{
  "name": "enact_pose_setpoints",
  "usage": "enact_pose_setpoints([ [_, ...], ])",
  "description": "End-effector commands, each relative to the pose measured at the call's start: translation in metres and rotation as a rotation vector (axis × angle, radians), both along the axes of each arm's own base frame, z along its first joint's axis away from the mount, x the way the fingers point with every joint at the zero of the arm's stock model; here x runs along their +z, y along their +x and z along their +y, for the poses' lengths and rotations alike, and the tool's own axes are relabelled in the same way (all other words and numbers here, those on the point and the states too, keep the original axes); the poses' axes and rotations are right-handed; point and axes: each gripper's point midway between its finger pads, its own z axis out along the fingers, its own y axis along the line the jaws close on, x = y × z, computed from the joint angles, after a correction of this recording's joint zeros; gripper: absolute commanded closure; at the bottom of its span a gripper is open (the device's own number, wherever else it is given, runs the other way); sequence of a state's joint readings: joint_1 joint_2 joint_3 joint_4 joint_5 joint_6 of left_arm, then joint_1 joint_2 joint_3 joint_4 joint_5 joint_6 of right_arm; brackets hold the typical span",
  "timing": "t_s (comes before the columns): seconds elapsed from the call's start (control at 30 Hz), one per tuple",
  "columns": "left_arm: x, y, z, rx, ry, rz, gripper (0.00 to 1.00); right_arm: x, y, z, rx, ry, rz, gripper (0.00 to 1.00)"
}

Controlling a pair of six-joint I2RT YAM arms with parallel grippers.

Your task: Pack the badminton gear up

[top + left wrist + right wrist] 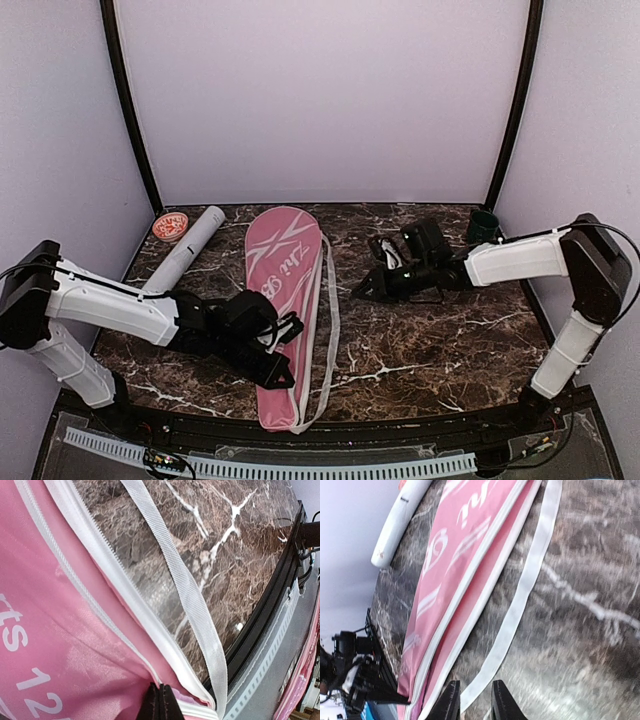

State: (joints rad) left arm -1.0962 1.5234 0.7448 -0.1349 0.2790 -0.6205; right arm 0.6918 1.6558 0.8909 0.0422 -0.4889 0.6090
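The left gripper (160, 705) is closed tight at the zipper edge of the pink bag (285, 290), near the bag's 6 o'clock end; whether it pinches cloth I cannot tell. The right gripper (476, 702) is slightly parted and empty, low over the marble table (430, 350) on the bag's 3 o'clock side, by the white strap (522, 605). The white tube (185, 252) by a small round red tin (170, 226) lies at the bag's 10 o'clock, and a dark green cup (484, 226) stands at the table's 2 o'clock corner.

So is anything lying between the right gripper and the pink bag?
Nothing foreign shows. Between the right gripper and the pink bag there is only bare marble table and the bag's own white strap, lying loose along the edge that faces the gripper. The jaws stand slightly open and empty.
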Motion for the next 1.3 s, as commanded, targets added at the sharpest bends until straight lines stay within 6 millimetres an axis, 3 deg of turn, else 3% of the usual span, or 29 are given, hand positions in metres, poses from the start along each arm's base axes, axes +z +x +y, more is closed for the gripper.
enact_pose_setpoints([
  [0.0, -0.010, -0.025, 0.038, -0.087, 0.108, 0.032, 1.00, 0.031, 0.071, 0.016, -0.067, 0.059, -0.151, 0.78],
  [0.1, -0.001, -0.022, 0.045, -0.086, 0.089, 0.008, 1.00, 0.037, 0.108, 0.024, -0.091, 0.037, -0.194, 0.77],
  [0.2, 0.019, 0.004, 0.049, -0.008, 0.043, -0.058, 0.83, 0.033, 0.138, 0.026, -0.117, 0.000, -0.224, 0.76],
  [0.4, 0.083, 0.104, 0.053, 0.208, -0.111, -0.252, 0.54, 0.031, 0.193, 0.025, -0.135, -0.037, -0.275, 0.73],
  [0.47, 0.090, 0.130, 0.053, 0.235, -0.115, -0.281, 0.50, 0.024, 0.205, 0.029, -0.129, -0.042, -0.266, 0.73],
  [0.53, 0.105, 0.170, 0.058, 0.311, -0.105, -0.328, 0.49, 0.021, 0.216, 0.032, -0.132, -0.032, -0.250, 0.72],
  [0.7, 0.099, 0.236, 0.081, 0.455, 0.004, -0.350, 0.45, 0.011, 0.234, 0.045, -0.141, -0.022, -0.220, 0.69],
  [0.8, 0.090, 0.264, 0.096, 0.516, 0.074, -0.361, 0.44, 0.005, 0.241, 0.052, -0.140, -0.012, -0.200, 0.69],
  [0.97, 0.077, 0.292, 0.118, 0.594, 0.144, -0.362, 0.42, -0.001, 0.246, 0.067, -0.133, -0.015, -0.204, 0.68],
  [1.27, 0.072, 0.301, 0.109, 0.573, 0.085, -0.350, 0.42, -0.010, 0.269, 0.076, -0.170, -0.071, -0.251, 0.72],
])
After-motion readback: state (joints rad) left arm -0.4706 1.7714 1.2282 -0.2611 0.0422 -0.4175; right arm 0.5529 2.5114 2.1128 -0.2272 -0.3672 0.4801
